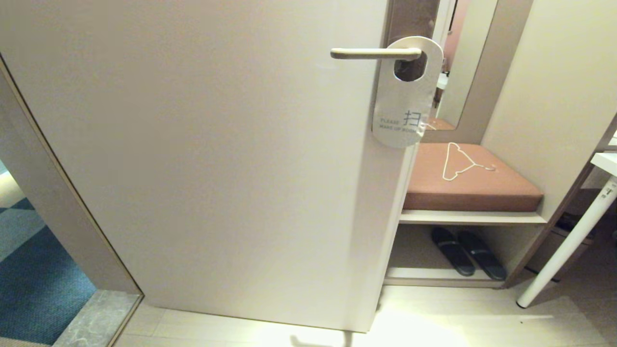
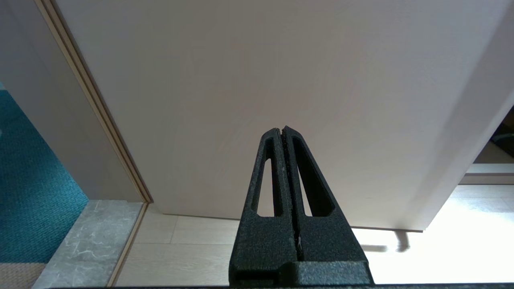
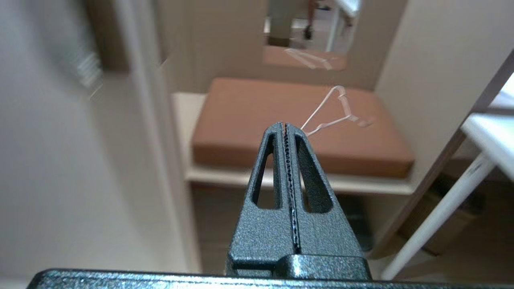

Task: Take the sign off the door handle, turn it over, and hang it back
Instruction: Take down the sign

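The sign hangs by its oval hole on the door handle, its white "PLEASE MAKE UP ROOM" face towards me. The handle is a slim beige lever near the right edge of the cream door. Neither arm shows in the head view. My left gripper is shut and empty, low in front of the door. My right gripper is shut and empty, pointing towards the brown bench cushion, right of the door edge.
A white hanger lies on the brown cushion of a bench right of the door. Dark slippers sit on the shelf beneath. A white table leg stands at far right. Blue carpet shows past the door frame at left.
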Motion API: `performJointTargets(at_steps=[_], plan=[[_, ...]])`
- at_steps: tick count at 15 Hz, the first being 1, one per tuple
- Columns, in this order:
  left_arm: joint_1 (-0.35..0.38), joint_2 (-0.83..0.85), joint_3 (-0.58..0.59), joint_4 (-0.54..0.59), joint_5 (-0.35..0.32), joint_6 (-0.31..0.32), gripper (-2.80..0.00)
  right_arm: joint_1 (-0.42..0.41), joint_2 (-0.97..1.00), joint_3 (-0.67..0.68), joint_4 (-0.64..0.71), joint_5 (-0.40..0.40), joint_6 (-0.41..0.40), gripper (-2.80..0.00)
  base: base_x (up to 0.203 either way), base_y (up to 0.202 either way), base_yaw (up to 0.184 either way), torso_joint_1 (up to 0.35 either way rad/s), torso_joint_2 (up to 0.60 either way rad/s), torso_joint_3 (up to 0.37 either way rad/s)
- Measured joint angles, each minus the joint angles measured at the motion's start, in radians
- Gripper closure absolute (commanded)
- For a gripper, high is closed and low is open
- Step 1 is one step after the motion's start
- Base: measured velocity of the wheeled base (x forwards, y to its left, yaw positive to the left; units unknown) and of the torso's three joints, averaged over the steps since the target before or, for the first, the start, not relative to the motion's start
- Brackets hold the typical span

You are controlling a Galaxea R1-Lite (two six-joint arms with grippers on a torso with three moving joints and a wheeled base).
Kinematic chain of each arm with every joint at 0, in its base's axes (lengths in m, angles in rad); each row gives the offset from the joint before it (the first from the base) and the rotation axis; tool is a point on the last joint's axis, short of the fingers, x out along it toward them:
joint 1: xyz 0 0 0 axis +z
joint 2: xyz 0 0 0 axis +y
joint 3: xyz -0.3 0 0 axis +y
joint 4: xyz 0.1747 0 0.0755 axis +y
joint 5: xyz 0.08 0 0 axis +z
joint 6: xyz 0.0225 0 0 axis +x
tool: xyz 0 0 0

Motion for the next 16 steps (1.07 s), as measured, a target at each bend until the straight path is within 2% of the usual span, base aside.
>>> performJointTargets(at_steps=[3,5,8,11,14,16], plan=[[0.000,0.000,0.000,0.000,0.000,0.000,0.00,-0.041,0.211,-0.211,-0.009,0.043,-0.032,0.00,0.000,0.000,0.000,0.000,0.00,0.000],[0.000,0.000,0.000,0.000,0.000,0.000,0.00,-0.068,0.338,-0.347,-0.011,0.146,-0.067,0.00,0.000,0.000,0.000,0.000,0.00,0.000],[0.000,0.000,0.000,0.000,0.000,0.000,0.00,-0.102,0.474,-0.465,-0.007,0.438,-0.098,0.00,0.000,0.000,0.000,0.000,0.00,0.000],[0.000,0.000,0.000,0.000,0.000,0.000,0.00,-0.114,0.550,-0.486,0.003,0.732,-0.104,0.00,0.000,0.000,0.000,0.000,0.00,0.000],[0.000,0.000,0.000,0.000,0.000,0.000,0.00,-0.116,0.591,-0.487,0.060,0.937,-0.106,0.00,0.000,0.000,0.000,0.000,0.00,0.000],[0.000,0.000,0.000,0.000,0.000,0.000,0.00,-0.116,0.611,-0.487,0.089,1.038,-0.107,0.00,0.000,0.000,0.000,0.000,0.00,0.000]])
